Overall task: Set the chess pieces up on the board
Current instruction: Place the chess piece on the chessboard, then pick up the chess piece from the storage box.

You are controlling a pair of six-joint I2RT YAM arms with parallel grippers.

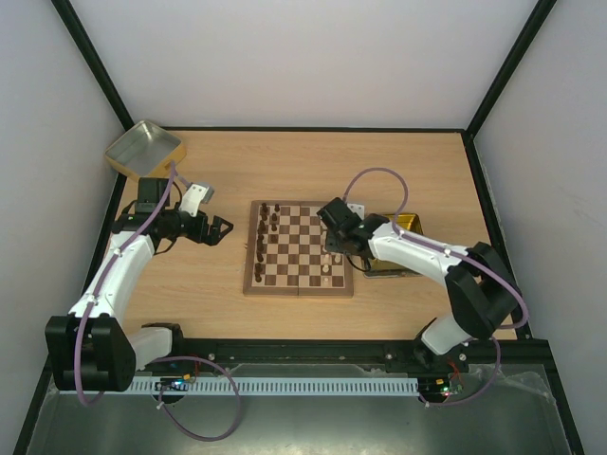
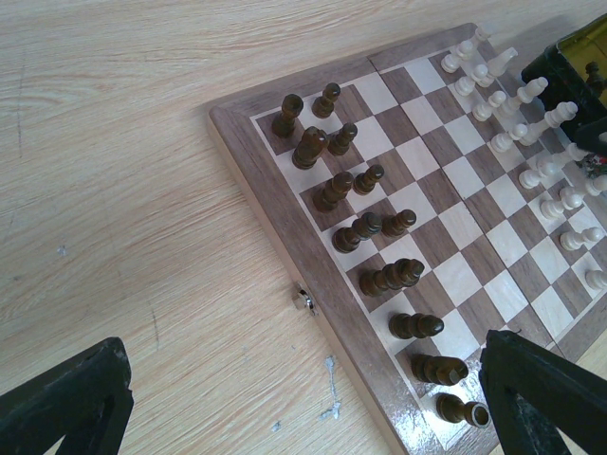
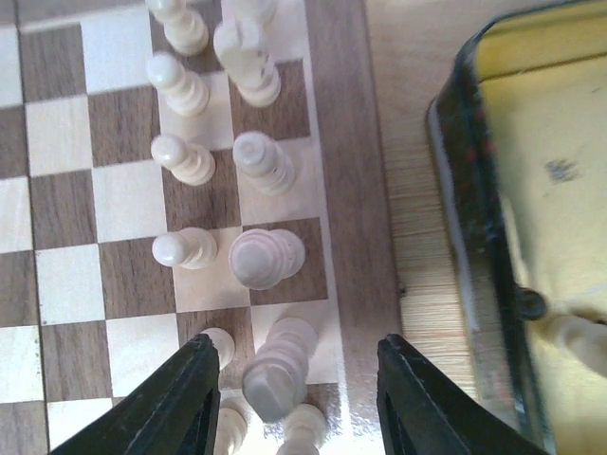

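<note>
Right claw (image 3: 296, 353) stands parted around a cream piece (image 3: 273, 379), touching neither side. Close on it, clear of its neighbours (image 3: 264, 258)! Left claw (image 2: 308, 403) gapes wide, idle.

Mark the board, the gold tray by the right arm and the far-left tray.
board (image 1: 285, 291), top view, near rim.
gold tray by the right arm (image 3: 560, 114), right wrist view, bare floor.
far-left tray (image 1: 144, 149), top view, inner floor.

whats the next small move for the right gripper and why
Probably close the right gripper: its jaws stand apart with gaps either side of the pale piece, standing on the board among other pale pieces, so closing the jaws should grip it.
</note>
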